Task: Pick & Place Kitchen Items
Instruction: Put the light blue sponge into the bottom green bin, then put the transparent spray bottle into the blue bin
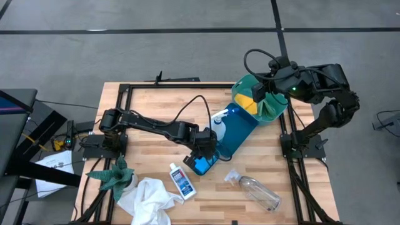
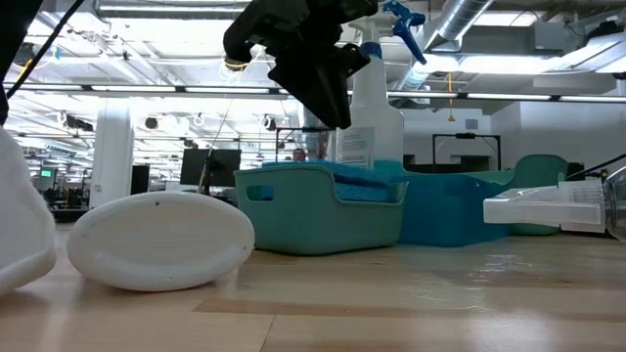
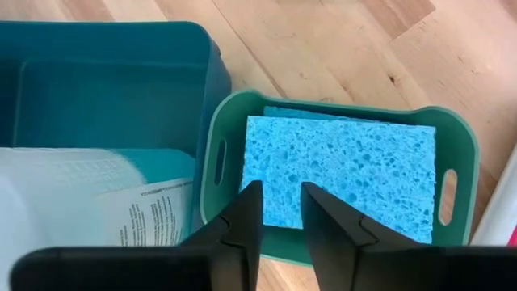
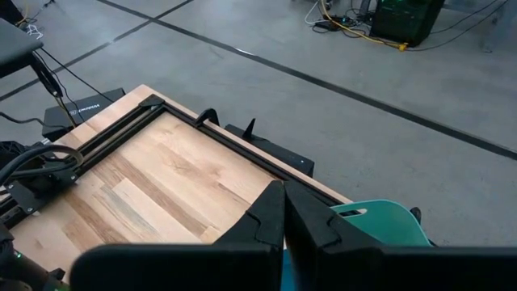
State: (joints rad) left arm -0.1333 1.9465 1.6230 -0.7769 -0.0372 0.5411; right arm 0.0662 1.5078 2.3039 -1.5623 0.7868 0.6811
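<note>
On the wooden table (image 1: 150, 106), the left gripper (image 3: 280, 212) hangs a little open and holds nothing, right above the blue sponge (image 3: 343, 171) lying in the small green basket (image 3: 456, 153).

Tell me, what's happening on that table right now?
Left gripper part open above blue sponge in small teal basket. Right gripper shut, waiting at table's far edge. Nothing blocking.

Left arm reaches low across the table's middle, left gripper (image 1: 201, 157) pointing down at a slant, fingers (image 3: 242, 226) slightly parted with nothing between them. Right arm folds back above the far right corner, right gripper (image 4: 284, 212) closed, empty.
</note>
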